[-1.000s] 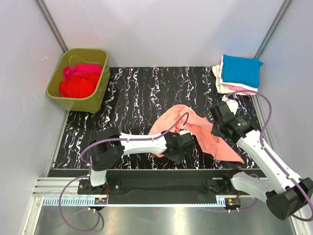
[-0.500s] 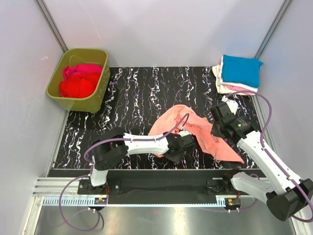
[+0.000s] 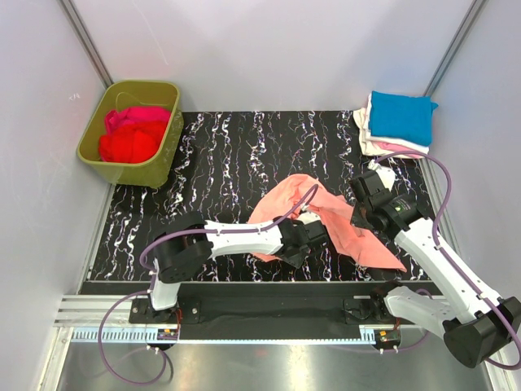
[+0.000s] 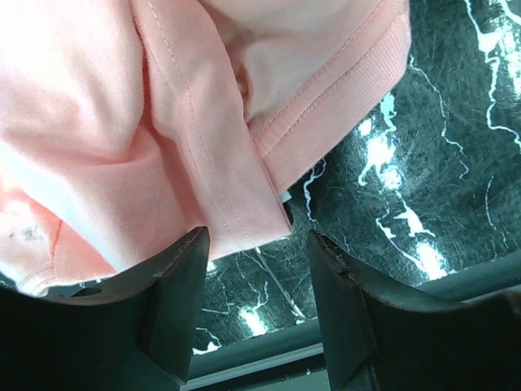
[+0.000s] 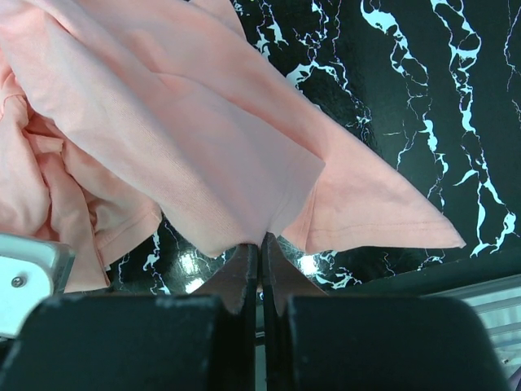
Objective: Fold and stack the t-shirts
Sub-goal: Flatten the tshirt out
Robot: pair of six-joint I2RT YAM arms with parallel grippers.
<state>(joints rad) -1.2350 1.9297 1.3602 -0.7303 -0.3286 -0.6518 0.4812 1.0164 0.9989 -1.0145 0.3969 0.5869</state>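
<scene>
A salmon-pink t-shirt (image 3: 330, 213) lies crumpled right of the mat's middle. My left gripper (image 3: 297, 248) hovers low over its near edge. In the left wrist view the gripper (image 4: 256, 244) is open, and a hemmed corner of the shirt (image 4: 163, 122) ends just at the fingertips, with bare mat between them. My right gripper (image 3: 364, 218) is at the shirt's right side. In the right wrist view the right gripper (image 5: 261, 244) is shut on a pinched fold of the shirt (image 5: 179, 147), which drapes away from the tips.
Folded shirts are stacked at the back right corner, a blue one (image 3: 403, 116) on top of cream and pink ones (image 3: 381, 147). An olive-green tub (image 3: 130, 169) at the back left holds a red shirt (image 3: 129, 145) and a magenta shirt (image 3: 140, 116).
The left arm's elbow has shifted slightly right while its gripper stays at the shirt's near edge. The right arm and the shirt look the same.
</scene>
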